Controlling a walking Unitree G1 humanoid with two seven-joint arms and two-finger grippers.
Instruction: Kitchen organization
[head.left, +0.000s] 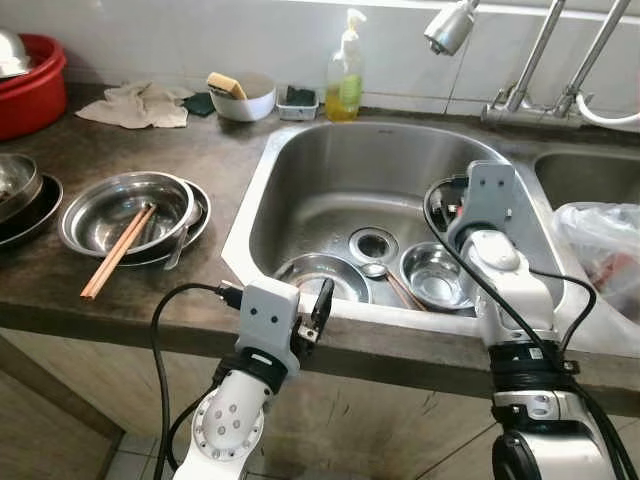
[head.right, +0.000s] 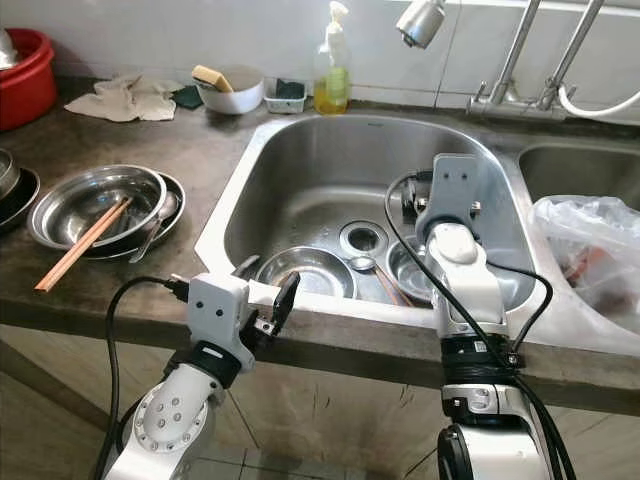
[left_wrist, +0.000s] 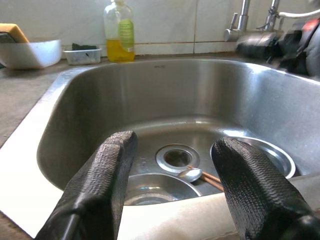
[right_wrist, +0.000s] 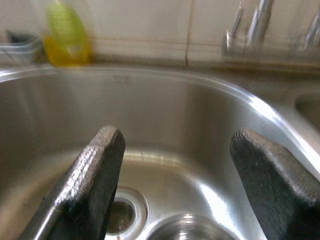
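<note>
On your left, the table (head.left: 200, 150) carries a steel bowl (head.left: 125, 210) with chopsticks (head.left: 118, 252) resting in it. Your left hand (left_wrist: 172, 187) hangs at the sink's (head.left: 300, 165) front rim, fingers spread, empty. Below it in the basin lie 2 bowls, the larger bowl (head.left: 310, 272) nearest that hand and the small bowl (head.left: 437, 275) to its right, with a spoon (head.left: 375, 270) and a second chopstick pair (head.left: 405, 292) between them. Your right hand (right_wrist: 177, 185) sits over the small bowl, fingers wide apart, holding nothing. I'd lower it straight, bracket the rim, close firmly: wet steel likely slips.
</note>
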